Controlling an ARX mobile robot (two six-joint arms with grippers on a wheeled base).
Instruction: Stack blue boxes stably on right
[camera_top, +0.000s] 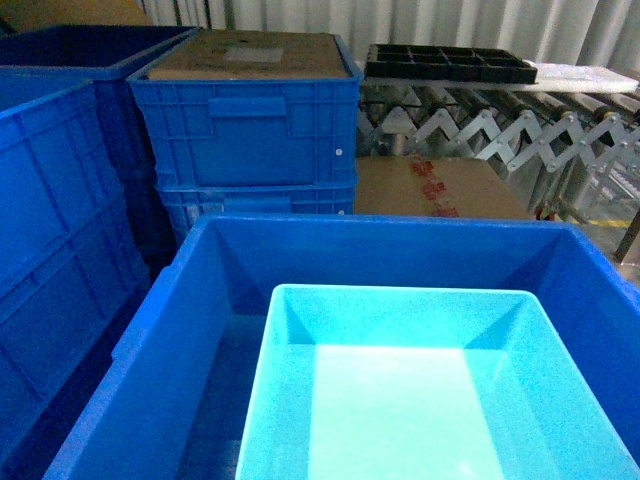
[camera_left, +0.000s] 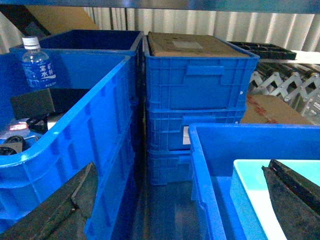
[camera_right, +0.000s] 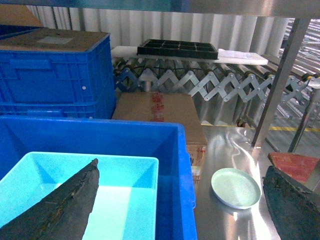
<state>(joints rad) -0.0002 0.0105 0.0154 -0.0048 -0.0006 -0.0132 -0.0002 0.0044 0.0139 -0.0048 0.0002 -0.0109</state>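
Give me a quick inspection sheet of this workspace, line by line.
Surface: shiny metal table top, reflective.
Job's things: light turquoise plastic tub sitting inside large dark blue plastic crate; tub empty.
Clutter: pale green round plate on table top; clear water bottle in left crate; brown cardboard box.
Claws: left claw and right claw open, holding nothing.
Cables: nothing seen.
Surroundings: stacked dark blue crates, roller conveyor, black compartment tray.

The shallow light turquoise plastic tub sits in a dark blue plastic crate. Far right, a black gridded tray; a brown cardboard box bears red print; near right, a pale green round plate.
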